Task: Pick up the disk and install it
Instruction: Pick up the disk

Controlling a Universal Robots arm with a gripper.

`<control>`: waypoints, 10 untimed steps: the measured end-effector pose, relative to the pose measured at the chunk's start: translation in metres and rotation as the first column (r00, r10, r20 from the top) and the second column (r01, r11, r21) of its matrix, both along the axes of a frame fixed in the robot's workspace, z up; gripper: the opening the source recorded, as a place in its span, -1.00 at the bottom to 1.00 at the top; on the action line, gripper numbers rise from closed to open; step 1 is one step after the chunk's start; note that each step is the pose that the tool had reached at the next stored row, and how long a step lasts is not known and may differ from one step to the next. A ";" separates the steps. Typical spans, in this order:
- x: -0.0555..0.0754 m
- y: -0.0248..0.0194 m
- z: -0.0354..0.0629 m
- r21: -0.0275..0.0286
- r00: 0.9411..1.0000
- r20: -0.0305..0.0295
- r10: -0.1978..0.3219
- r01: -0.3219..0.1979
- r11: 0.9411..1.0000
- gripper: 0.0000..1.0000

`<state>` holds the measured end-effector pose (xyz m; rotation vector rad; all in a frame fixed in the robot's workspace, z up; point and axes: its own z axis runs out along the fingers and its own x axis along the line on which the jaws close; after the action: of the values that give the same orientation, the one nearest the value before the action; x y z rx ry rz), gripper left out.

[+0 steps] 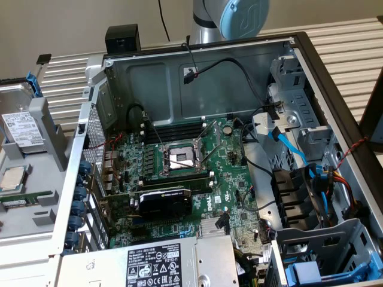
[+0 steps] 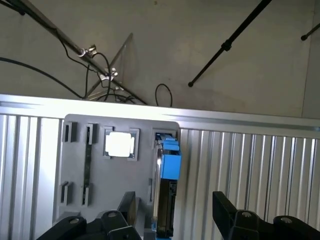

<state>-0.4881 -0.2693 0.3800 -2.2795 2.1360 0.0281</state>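
disk (image 2: 167, 205) | wrist view: edge-on | exterior view: label (image 1: 23, 128) face | gripper (image 2: 175, 216) released

The computer case (image 1: 149, 78) lies open on the table (image 1: 347, 54) and takes up the middle and the exterior view's right. The tray (image 1: 52, 134) lies just beside the case, against the table's edge on the exterior view's left. In the tray the disk (image 1: 21, 128) stands on edge in its slot. The processor chip (image 1: 13, 178) lies between the disk and the memory stick (image 1: 24, 200). The jaws hang over the tray, spread one to each side of the disk and apart from it.

Inside the case the motherboard (image 1: 233, 173) lies flat. On it the socket (image 1: 181, 157) sits behind the graphics card (image 1: 163, 202), with the power supply (image 1: 161, 266) in front. The drive bays (image 1: 293, 200) line the side at the exterior view's right. The robot arm (image 1: 236, 17) stands behind the case.
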 end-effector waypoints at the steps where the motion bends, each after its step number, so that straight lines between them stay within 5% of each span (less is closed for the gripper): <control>1: 0.000 0.0000 -0.0018 0.000 1.000 -0.001 0.000 0.000 1.000 0.43; 4: 0.000 0.0003 -0.0059 0.000 1.000 -0.009 -0.001 0.001 1.000 0.43; 8: -0.001 0.0003 -0.0094 0.000 0.999 -0.036 -0.003 0.003 1.000 0.43; 10: 0.000 0.0003 -0.0096 -0.001 0.999 -0.038 -0.003 0.003 1.000 0.43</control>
<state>-0.4886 -0.2690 0.3704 -2.2945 2.1579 0.0714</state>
